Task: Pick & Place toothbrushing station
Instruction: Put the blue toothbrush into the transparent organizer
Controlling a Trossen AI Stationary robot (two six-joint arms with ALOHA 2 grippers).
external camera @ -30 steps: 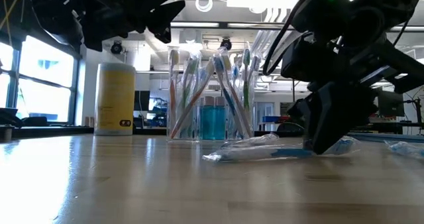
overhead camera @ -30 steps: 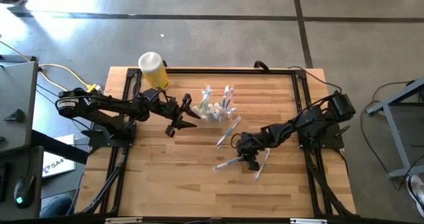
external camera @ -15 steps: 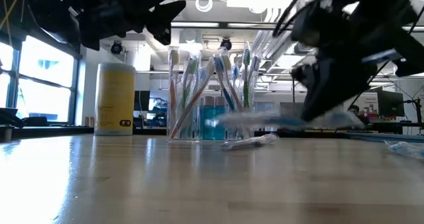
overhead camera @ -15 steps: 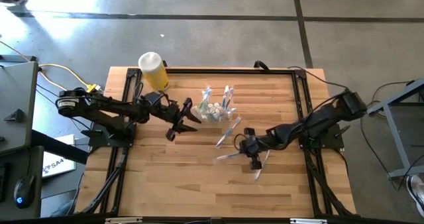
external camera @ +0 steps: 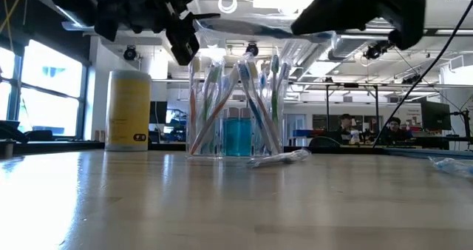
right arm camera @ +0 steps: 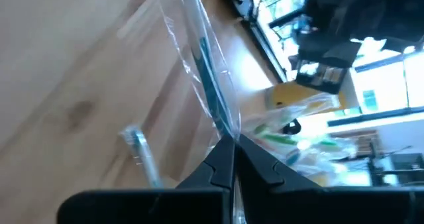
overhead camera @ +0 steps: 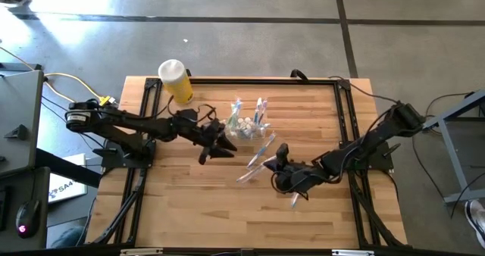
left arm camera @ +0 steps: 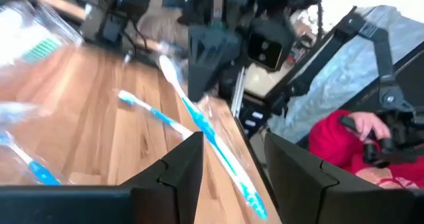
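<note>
A: Presently, the left gripper (overhead camera: 216,144) is held above the table (overhead camera: 182,203), fingers apart, just left of the cup (overhead camera: 244,127).

B: Noted. A wrapped toothbrush (overhead camera: 250,173) is clamped in the right gripper (overhead camera: 277,167), raised off the table.

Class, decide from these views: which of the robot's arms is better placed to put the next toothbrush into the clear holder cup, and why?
Right. The right gripper is shut on a wrapped toothbrush, lifted off the table near the holder cup. The left gripper is open and empty beside the cup.
</note>
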